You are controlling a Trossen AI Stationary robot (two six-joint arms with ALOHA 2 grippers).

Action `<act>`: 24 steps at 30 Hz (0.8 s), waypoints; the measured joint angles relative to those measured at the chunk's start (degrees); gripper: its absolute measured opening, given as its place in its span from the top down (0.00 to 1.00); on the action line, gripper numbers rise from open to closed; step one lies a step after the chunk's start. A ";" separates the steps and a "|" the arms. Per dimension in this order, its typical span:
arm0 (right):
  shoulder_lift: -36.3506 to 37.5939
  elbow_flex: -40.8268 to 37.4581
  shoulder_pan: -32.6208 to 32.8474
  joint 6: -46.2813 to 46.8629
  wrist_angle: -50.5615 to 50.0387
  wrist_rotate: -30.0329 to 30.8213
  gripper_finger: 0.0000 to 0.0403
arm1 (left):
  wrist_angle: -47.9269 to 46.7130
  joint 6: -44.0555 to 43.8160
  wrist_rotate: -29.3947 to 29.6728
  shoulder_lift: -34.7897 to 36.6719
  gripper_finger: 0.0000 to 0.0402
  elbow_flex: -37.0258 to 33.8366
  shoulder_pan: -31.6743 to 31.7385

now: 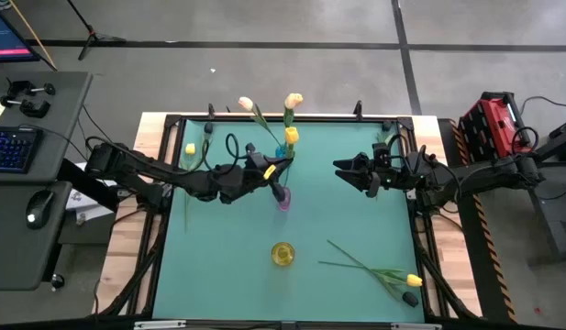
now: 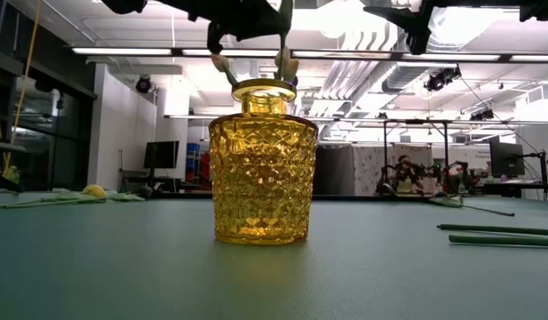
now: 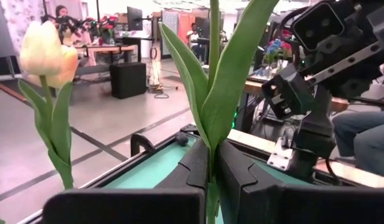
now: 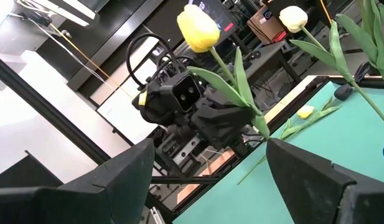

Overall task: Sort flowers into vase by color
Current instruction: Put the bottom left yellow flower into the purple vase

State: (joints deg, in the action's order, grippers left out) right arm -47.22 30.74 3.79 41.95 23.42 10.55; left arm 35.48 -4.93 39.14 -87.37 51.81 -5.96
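Yellow tulip (image 1: 291,136) is clamped by its stem in the left gripper (image 1: 269,170), fingers shut tight on the green stalk just below the leaves; the left wrist view shows the stem pinched between the two pads. It hangs above the table's middle, head pointing to the far side, right beside the purple vase (image 1: 283,198) and the blue vase (image 1: 281,151), which already holds two cream tulips (image 1: 247,104). The yellow glass vase (image 1: 283,254) sits nearer, centre of the mat, looks empty from above.

Right gripper (image 1: 356,174) hovers right of centre, fingers wide apart, holding nothing. Waiting.

Two more flowers lie flat at the near right: another yellow tulip (image 1: 413,280) and a dark-headed one (image 1: 410,299). One yellow bud (image 1: 190,148) lies at the far left edge.

Judgement: step in hand is carrying this yellow one to its vase, which should be the purple one. To do it well:
- bring the stem tip over the narrow neck (image 2: 264,90) before lowering; the mouth is small, so line up from straight above
- keep the stem near vertical, leaves can snag the rim
- keep the stem at the purple vase, it's close to the gripper
- release only once the stem is well down inside, else it tips out
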 joint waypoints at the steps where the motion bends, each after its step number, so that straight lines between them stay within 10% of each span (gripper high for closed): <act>1: 0.00 0.00 0.00 0.00 0.00 0.00 0.26 | -0.03 -0.24 -0.26 0.00 1.00 0.00 0.01; 24: 0.02 0.02 0.00 0.02 0.46 0.02 0.26 | -6.31 -8.53 -2.62 -3.15 0.89 -0.02 -1.35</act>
State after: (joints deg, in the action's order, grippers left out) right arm -47.20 30.76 3.79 41.98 23.88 10.57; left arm 29.18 -13.46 36.52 -90.53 51.79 -7.31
